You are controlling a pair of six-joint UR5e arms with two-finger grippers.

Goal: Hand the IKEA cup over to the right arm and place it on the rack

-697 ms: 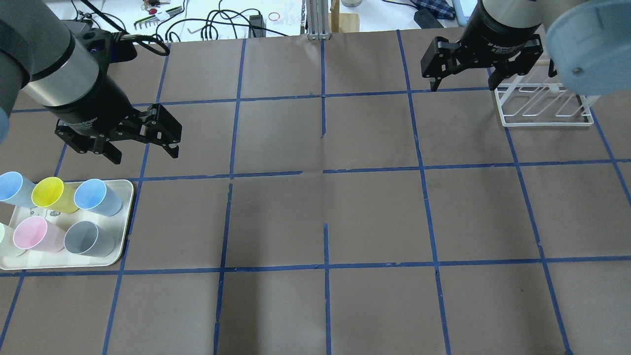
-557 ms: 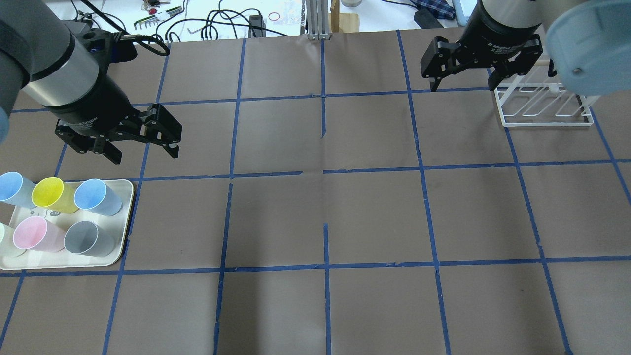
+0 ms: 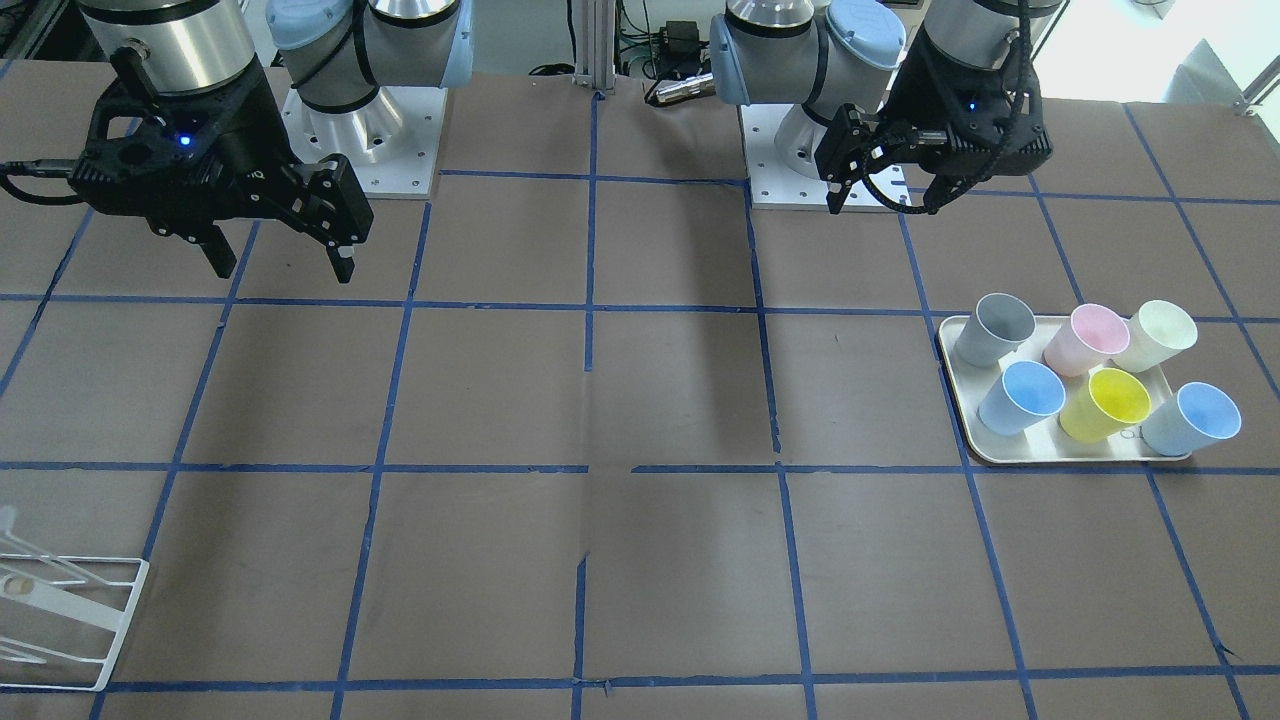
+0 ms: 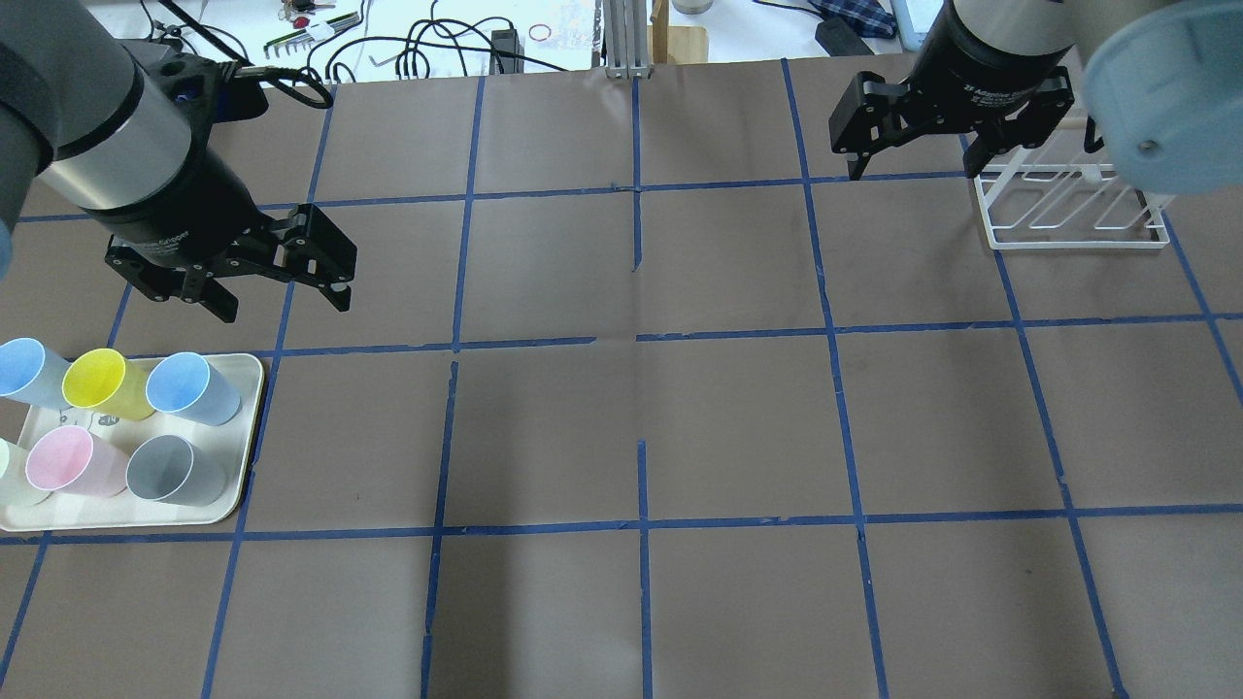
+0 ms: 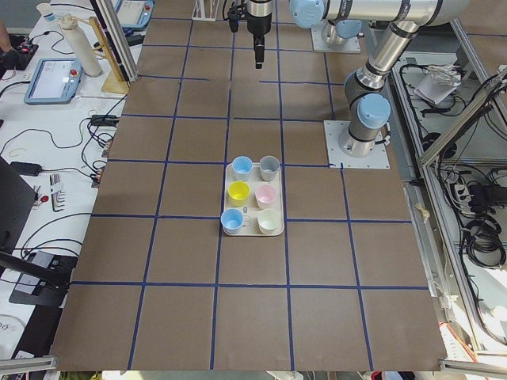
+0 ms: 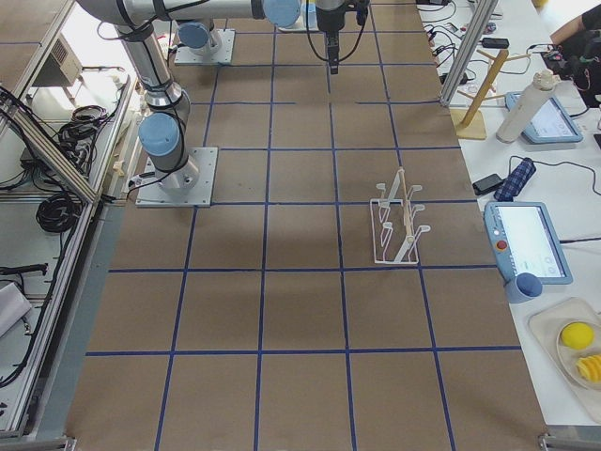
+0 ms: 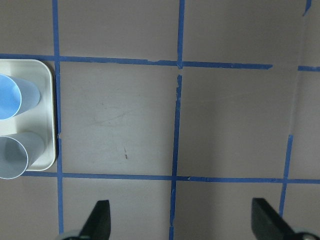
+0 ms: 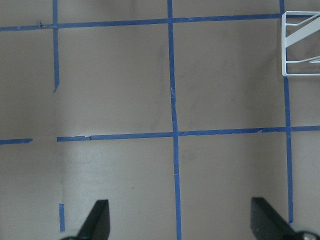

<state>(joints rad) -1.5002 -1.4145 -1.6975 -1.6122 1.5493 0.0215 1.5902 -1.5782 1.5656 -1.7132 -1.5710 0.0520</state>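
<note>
Little change for you since 0.7 s ago: left tool (image 4: 285,307) spread, empty, barely shifted. IKEA cup (image 4: 192,388) stands on tray (image 4: 117,516), at its 7 o'clock. Right tool (image 4: 918,170) spread, empty; rack (image 4: 1078,245) at its 3 o'clock on the worktop (image 4: 738,427).

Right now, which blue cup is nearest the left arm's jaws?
The blue cup beside the grey cup, at the tray's right end in the overhead view; the other blue cup stands past the yellow cup.
</note>
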